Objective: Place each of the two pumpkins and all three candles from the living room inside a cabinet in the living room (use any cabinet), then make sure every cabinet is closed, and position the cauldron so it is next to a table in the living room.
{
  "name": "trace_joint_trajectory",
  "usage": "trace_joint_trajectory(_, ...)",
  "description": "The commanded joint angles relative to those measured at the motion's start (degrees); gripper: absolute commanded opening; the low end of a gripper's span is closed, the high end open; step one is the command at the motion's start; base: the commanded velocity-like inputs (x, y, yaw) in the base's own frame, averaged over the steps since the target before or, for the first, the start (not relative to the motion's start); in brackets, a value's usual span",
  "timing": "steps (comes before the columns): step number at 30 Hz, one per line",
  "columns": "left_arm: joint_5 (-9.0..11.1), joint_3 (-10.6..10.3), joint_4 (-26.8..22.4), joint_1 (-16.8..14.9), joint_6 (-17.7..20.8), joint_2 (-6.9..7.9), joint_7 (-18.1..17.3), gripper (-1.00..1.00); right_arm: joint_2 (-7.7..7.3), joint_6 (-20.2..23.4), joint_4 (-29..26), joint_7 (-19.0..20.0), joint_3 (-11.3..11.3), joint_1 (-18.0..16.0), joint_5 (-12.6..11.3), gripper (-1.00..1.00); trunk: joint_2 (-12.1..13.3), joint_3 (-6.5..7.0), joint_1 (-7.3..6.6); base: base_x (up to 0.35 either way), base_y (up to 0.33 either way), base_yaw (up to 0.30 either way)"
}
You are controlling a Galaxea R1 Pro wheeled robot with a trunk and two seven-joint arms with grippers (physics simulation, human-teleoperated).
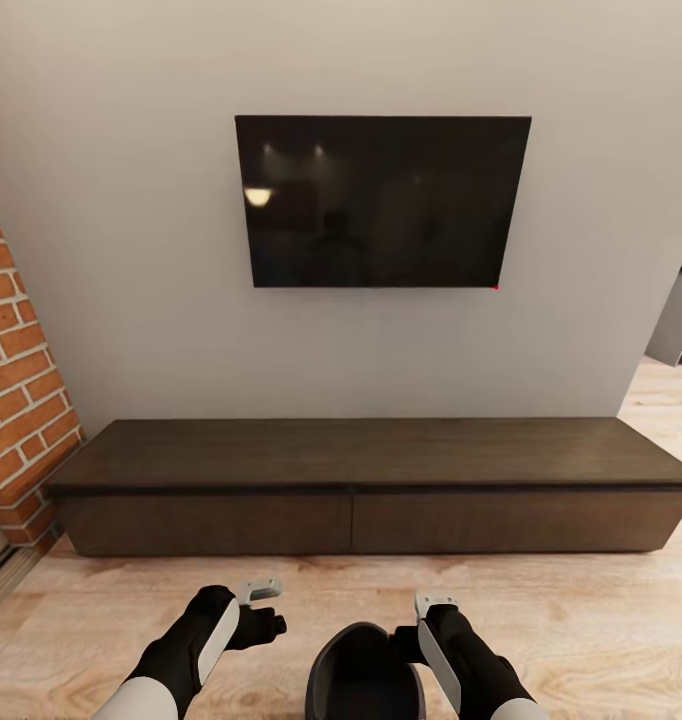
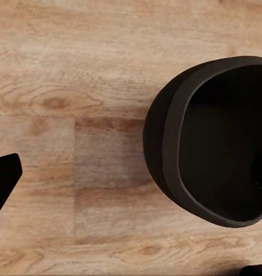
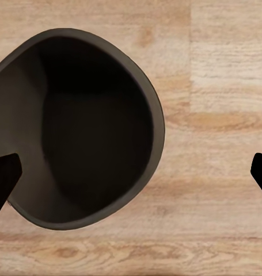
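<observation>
Btwn arms: dark round cauldron (image 1: 366, 670), open-topped.

A long, low dark-brown cabinet (image 1: 371, 480) runs along the pale wall (image 1: 131, 250), its two wide drawer fronts flush and shut under a bare flat top. Above it hangs a black television (image 1: 381, 200), its screen catching faint reflections. A red brick pillar (image 1: 16, 400) stands at the cabinet's left end, and light wooden floor (image 1: 581, 620) spreads in front. Close by, a dark cauldron (image 1: 366, 670) sits on the floor between the robot's two arms. The left gripper (image 1: 261, 605) hangs just beside its rim; the right gripper (image 1: 431, 615) is close against the other side, though contact cannot be told. Far right, a grey unit (image 1: 678, 320) shows partly.
</observation>
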Motion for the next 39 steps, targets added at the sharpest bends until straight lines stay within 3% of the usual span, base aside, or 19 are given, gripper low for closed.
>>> trace_joint_trajectory(1, 0.34, -0.14, -0.06, -0.02, 0.16, 0.03, 0.18, 1.00, -0.04, 0.21, -0.08, -0.51, 0.27, -0.03, -0.60, 1.00, -0.44, -0.24, 0.22, 0.000, 0.000, 0.000)
trace_joint_trajectory(15, 0.28, -0.22, -0.02, -0.02, -0.09, 0.03, 0.18, 1.00, -0.03, 0.15, -0.08, -0.51, 0.27, -0.03, -0.60, 1.00, -6.06, -2.76, 3.29, 0.000, 0.000, 0.000)
trace_joint_trajectory(29, 0.43, -0.75, 0.23, -0.02, -3.93, -0.06, 0.18, 1.00, -0.08, 0.12, -0.08, -0.45, 0.27, -0.03, -0.60, 1.00, -11.67, -5.27, 6.37, 0.000, 0.000, 0.000)
trace_joint_trajectory(39, 0.46, -1.17, 0.93, -0.02, -4.45, -0.35, 0.18, 1.00, -0.05, 0.03, -0.08, -0.48, 0.27, -0.03, -0.60, 1.00, -15.68, -7.07, 8.56, 0.000, 0.000, 0.000)
